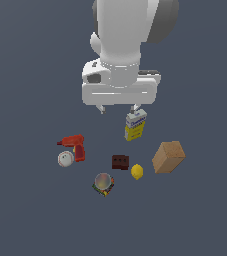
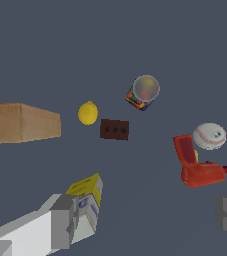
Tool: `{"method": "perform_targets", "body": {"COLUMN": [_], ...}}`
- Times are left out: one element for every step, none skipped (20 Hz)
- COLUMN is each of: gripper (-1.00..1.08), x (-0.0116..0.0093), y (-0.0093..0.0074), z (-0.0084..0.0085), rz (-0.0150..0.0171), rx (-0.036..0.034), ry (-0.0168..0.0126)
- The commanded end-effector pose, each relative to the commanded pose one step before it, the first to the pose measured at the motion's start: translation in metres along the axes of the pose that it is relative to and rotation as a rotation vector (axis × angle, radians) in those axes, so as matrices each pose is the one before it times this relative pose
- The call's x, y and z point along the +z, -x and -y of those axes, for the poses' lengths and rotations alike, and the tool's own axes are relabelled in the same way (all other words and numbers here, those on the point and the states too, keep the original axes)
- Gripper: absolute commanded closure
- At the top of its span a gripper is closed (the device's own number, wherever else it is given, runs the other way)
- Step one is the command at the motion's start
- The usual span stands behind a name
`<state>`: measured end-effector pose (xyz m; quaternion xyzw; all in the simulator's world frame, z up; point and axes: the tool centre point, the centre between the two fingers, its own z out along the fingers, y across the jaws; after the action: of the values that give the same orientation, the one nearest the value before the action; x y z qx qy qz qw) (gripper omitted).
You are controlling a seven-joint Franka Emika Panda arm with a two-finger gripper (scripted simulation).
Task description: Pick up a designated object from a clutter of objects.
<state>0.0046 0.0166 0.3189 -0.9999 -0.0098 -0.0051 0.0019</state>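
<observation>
Gripper: the gripper (image 1: 118, 108) hangs high above the desk (image 1: 30, 210) with its fingers (image 2: 65, 220) wide apart and nothing between them.
Yellow-and-white box: the yellow-and-white box (image 1: 135, 126) stands just beside one finger in the wrist view, upright, not touched as far as can be seen.
Step in hand: judged as the approach; nothing is grasped and the gripper is not yet over its target.
Middle of the clutter: the red drill (image 1: 75, 146) with the white ball (image 1: 65, 159) touching or just beside it; the dark brown block (image 1: 120, 161), the lemon (image 1: 137, 171) and the tan cube (image 1: 168, 156).
Can: the can (image 1: 103, 184) lies farthest from the gripper, just beyond the dark brown block, apart from it.
Can's axis: short body, upright; its silver lid faces up, so the axis is vertical.
Next move: likely travel past the block, centre over the lid, then descend with the fingers spread either side of the label.
</observation>
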Motion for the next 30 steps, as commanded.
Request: {"method": "perform_targets", "body": {"gripper": [-0.92, -0.92, -0.92, -0.92, -0.92, -0.92, -0.92, -0.92, -0.92, -0.92, -0.92, -0.92, -0.92, -0.92, -0.92, -0.92, -0.92, -0.92, -0.92, -0.92, -0.92, -0.92, -0.92, -0.92, -0.92, -0.92, -0.92, -0.92, -0.92, -0.92], "x": [-0.00091, -0.00012, 0.0002, 0.00046, 0.00071, 0.00097, 0.00124, 0.00153, 0.00181, 0.00211, 0.00244, 0.00277, 0.0031, 0.00346, 0.00383, 0.00423, 0.00464, 0.00508, 0.00553, 0.00601, 0.00651, 0.00703, 0.00734, 0.00751, 0.00767, 0.00784, 0.00799, 0.00815, 0.0083, 0.00843], "y": [-0.00015, 0.00022, -0.00013, -0.00049, -0.00086, -0.00122, -0.00158, -0.00193, -0.00228, -0.00259, -0.00293, -0.00325, -0.00356, -0.00389, -0.00421, -0.00451, -0.00482, -0.00511, -0.00539, -0.00566, -0.00591, -0.00614, -0.00615, -0.00605, -0.00593, -0.00581, -0.00569, -0.00556, -0.00542, -0.00528], "z": [0.00099, 0.00001, -0.00012, -0.00026, -0.00027, -0.00031, -0.00035, -0.00043, -0.00046, -0.00054, -0.00063, -0.00071, -0.00076, -0.00079, -0.00084, -0.00087, -0.00091, -0.00093, -0.00094, -0.00096, -0.00096, -0.00097, -0.00091, -0.00086, -0.0008, -0.00076, -0.0007, -0.00066, -0.00063, -0.0006], "rz": [-0.00072, 0.0, 0.00006, 0.00008, 0.00009, 0.0001, 0.00011, 0.00013, 0.00015, 0.00018, 0.00022, 0.00026, 0.00029, 0.00031, 0.00034, 0.00037, 0.00039, 0.00042, 0.00044, 0.00045, 0.00046, 0.00047, 0.00045, 0.00042, 0.00038, 0.00034, 0.0003, 0.00025, 0.0002, 0.00015], "rx": [-0.00951, 0.0, 0.00131, 0.0025, 0.0032, 0.004, 0.00487, 0.00585, 0.00679, 0.00792, 0.00921, 0.01042, 0.01146, 0.01246, 0.01354, 0.01467, 0.01581, 0.01692, 0.01803, 0.01916, 0.02026, 0.02138, 0.02174, 0.02173, 0.02169, 0.02167, 0.02161, 0.02157, 0.02152, 0.02142], "ry": [0.00544, 0.0, -0.00082, -0.00066, -0.0005, -0.00042, -0.00036, -0.00034, -0.00036, -0.00047, -0.00063, -0.00076, -0.00078, -0.00074, -0.00073, -0.00075, -0.00074, -0.0007, -0.00065, -0.00059, -0.0005, -0.0004, -0.00027, -0.00014, 0.0, 0.00013, 0.00025, 0.00038, 0.0005, 0.00061]}}
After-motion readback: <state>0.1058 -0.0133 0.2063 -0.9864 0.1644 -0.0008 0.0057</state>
